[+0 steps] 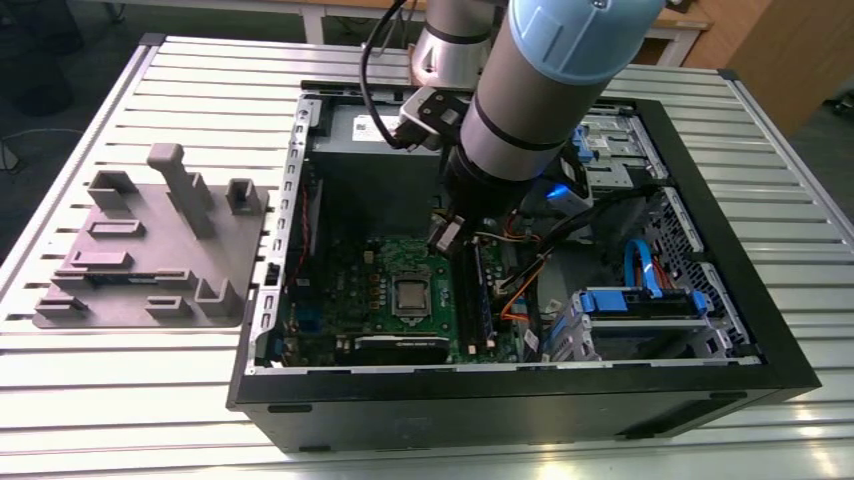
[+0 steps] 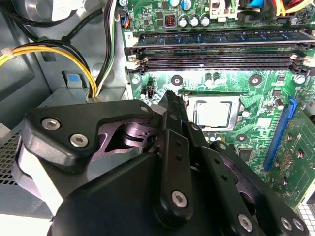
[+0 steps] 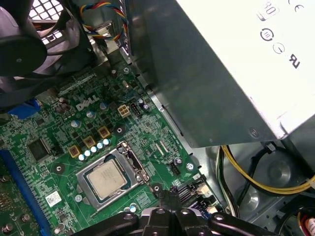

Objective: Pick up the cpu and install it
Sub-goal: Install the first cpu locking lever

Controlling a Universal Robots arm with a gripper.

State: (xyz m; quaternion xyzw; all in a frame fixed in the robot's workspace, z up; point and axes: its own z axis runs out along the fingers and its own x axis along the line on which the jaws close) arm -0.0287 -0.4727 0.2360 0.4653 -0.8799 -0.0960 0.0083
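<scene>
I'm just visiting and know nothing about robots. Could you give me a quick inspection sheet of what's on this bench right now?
Surface: slatted metal table.
Job's things: cpu lies flat in the socket on the green motherboard, inside the open computer case.
Clutter: grey fixture plate beside the case, at the exterior view's left.
End effector: above the motherboard near the socket, holding nothing.
Cables: yellow wires; blue cable.
Surroundings: wooden furniture and the floor behind the table.

I get even, bright room light on the slatted surface [image 1: 160, 400]; the case [image 1: 534, 400] interior sits dimmer. In the second wrist view a white glare washes the board [image 2: 236, 78] beyond the pincer [image 2: 172, 105], whose near body blurs.
</scene>
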